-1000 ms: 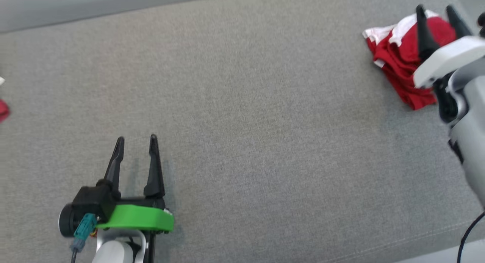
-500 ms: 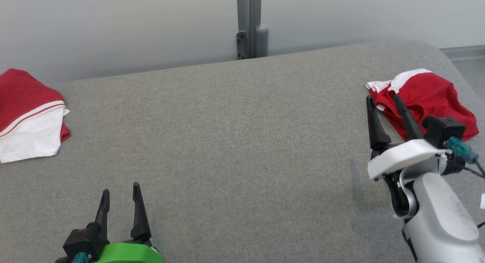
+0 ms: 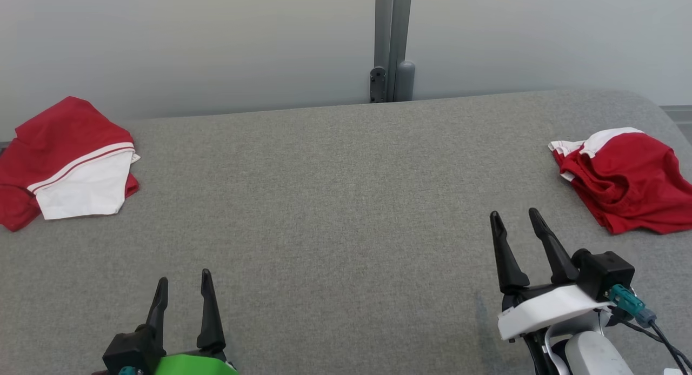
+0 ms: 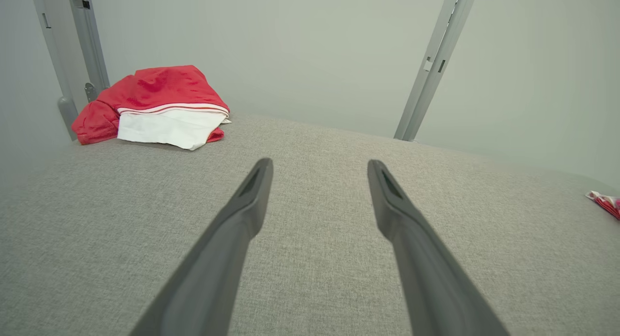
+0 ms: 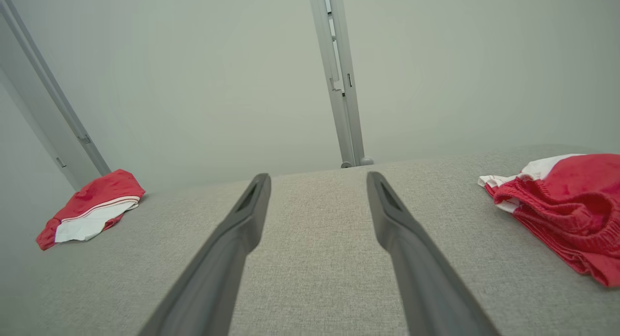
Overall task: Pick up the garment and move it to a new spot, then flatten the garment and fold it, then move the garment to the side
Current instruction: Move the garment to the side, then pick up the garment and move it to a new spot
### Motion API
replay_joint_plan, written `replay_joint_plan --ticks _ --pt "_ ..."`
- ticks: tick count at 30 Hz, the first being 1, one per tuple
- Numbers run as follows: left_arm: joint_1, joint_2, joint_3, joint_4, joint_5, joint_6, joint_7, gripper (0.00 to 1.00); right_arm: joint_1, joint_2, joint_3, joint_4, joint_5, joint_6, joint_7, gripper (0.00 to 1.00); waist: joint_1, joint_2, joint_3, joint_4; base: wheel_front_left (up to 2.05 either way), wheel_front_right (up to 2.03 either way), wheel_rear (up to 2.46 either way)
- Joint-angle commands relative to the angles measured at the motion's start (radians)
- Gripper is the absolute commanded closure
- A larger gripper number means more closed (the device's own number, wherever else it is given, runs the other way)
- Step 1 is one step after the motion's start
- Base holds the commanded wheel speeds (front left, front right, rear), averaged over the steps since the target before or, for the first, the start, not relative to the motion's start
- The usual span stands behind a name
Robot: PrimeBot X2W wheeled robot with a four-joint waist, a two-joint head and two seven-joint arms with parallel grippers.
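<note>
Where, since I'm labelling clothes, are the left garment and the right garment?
left garment [image 3: 70, 129]: head view, on its red upper cloth.
right garment [image 3: 632, 178]: head view, on its red middle folds.

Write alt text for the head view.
The left pincer and right pincer, both open and empty, point across a grey fabric surface. One red-and-white garment lies at its far left, a second garment at its far right.

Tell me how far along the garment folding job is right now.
Looks done: one red-and-white garment lies folded compactly at the right edge of the table. In hand: nothing; the left hand and right hand are both open and empty. Left, probably: the other garment at the left edge is bunched, so it seems to need picking up, flattening, folding and setting aside.
</note>
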State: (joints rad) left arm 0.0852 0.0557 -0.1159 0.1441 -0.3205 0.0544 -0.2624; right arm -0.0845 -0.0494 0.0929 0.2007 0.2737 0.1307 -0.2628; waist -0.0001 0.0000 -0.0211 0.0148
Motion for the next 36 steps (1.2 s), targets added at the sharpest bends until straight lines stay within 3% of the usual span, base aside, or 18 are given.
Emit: replay_joint_plan --ticks 1,25,30,36 --pt "-0.015 -0.001 -0.002 0.003 0.006 -0.005 -0.003 0.0 0.013 -0.003 0.004 -0.006 0.008 0.0 -0.003 0.0 0.0001 0.0 0.001 0.0 0.0 0.0 0.0" --pt "-0.035 -0.005 0.0 0.013 0.024 -0.019 -0.003 0.0 0.019 -0.002 0.001 0.017 -0.009 0.0 -0.003 0.0 0.0001 0.0 0.007 0.004 0.0 0.0 0.0" --pt "-0.046 -0.005 -0.005 0.01 0.025 -0.015 -0.003 0.0 0.022 -0.003 0.007 0.022 -0.028 0.0 -0.003 0.0 0.0001 0.0 0.003 0.062 0.0 0.0 0.0" --pt "-0.049 -0.004 0.001 0.003 0.028 -0.01 -0.003 0.0 0.026 -0.002 0.008 0.02 -0.033 0.0 -0.001 0.0 0.0001 0.0 0.002 0.199 0.0 0.0 0.0"
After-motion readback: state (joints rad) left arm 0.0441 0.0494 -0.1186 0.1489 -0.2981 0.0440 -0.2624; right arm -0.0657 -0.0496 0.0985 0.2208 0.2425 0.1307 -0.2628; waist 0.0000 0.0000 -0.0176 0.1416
